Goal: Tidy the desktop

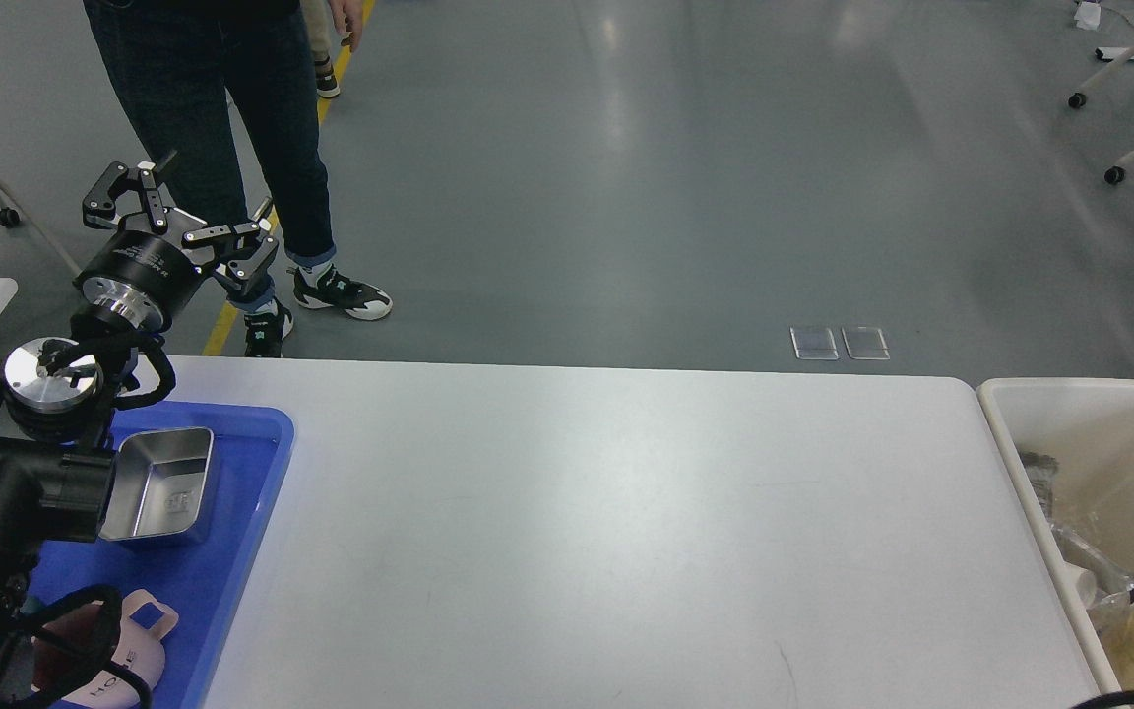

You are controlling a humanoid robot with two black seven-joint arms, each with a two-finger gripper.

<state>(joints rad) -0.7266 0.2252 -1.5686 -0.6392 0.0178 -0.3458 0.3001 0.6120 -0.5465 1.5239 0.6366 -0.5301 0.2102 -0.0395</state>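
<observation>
The desktop (626,512) is a wide white tabletop filling the lower half of the head view, bare across its middle. My left gripper (176,212) hangs open and empty above the desktop's far left corner, over the floor beyond the blue tray (232,561). On the tray lie a square metal tin (161,483) and a pink cup (139,650), partly hidden by my left arm. My right gripper does not show.
A cream bin (1069,433) stands against the desktop's right end, with foil and clear plastic rubbish inside. A person in jeans (232,118) stands on the floor just beyond the far left corner. Chair legs on castors show at the far right.
</observation>
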